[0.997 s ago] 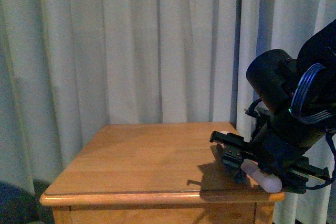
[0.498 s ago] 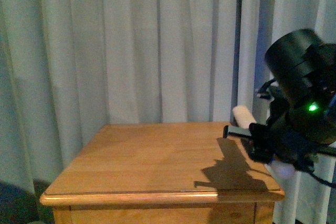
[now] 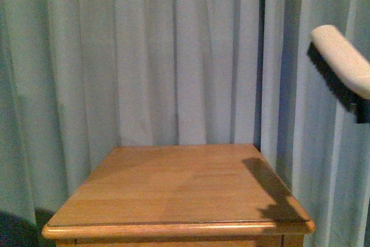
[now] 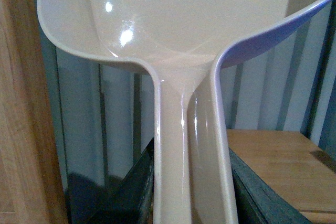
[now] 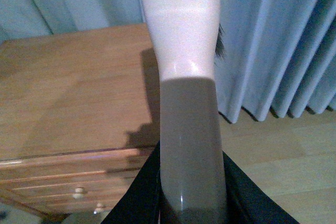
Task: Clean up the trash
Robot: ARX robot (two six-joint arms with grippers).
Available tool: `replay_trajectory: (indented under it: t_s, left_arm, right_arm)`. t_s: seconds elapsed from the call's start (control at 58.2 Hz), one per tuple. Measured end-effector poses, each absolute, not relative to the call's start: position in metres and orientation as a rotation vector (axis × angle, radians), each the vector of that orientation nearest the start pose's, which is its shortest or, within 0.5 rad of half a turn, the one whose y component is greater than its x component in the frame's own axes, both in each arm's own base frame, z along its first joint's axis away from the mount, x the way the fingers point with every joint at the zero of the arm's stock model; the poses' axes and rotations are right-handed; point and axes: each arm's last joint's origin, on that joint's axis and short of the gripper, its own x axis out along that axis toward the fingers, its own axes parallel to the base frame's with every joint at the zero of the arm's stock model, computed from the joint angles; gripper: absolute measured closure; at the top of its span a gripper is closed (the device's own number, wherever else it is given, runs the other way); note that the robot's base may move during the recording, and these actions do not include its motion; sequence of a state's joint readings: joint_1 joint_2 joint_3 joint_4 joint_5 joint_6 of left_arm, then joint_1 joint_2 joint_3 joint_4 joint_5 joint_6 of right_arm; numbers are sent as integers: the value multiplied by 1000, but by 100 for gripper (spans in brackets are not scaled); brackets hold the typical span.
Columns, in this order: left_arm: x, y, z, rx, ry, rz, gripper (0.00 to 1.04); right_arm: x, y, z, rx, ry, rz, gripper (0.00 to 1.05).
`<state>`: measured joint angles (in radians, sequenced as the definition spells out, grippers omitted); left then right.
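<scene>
Right end effector (image 5: pixel 191 195), clamped on the brush (image 3: pixel 341 65), just lifted off the desk (image 3: pixel 173 189) to 2 o'clock. Left end effector (image 4: pixel 191 195) grips the dustpan (image 4: pixel 178 14); sweep looks done.

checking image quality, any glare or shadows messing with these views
Front view: dim and bluish, with a dark shadow on the right side of the table. Left wrist view: glare spots on the dustpan. Right wrist view: the near half of the brush is shaded.

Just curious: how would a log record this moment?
left gripper: grips dustpan | right gripper: grips brush | trash: not in view
</scene>
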<state>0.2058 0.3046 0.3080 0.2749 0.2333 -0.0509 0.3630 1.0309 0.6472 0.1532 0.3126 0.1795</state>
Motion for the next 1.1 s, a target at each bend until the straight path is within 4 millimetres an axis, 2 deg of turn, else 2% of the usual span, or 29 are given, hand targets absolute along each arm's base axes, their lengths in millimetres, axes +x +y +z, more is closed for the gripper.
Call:
replay_trajectory:
  t_s: [0.155, 0.292, 0.602, 1.1]
  left_arm:
    - [104, 15, 270, 10, -271, -34, 77]
    - [104, 15, 270, 10, -271, -34, 77]
    - [104, 15, 270, 10, -271, -34, 77]
    - [104, 15, 270, 10, -272, -28, 77]
  right_arm:
    - [165, 53, 265, 149, 167, -8, 84]
    - [144, 46, 261, 160, 121, -27, 84]
    - [137, 44, 273, 142, 1, -81, 84]
    - [136, 43, 275, 133, -15, -94, 84]
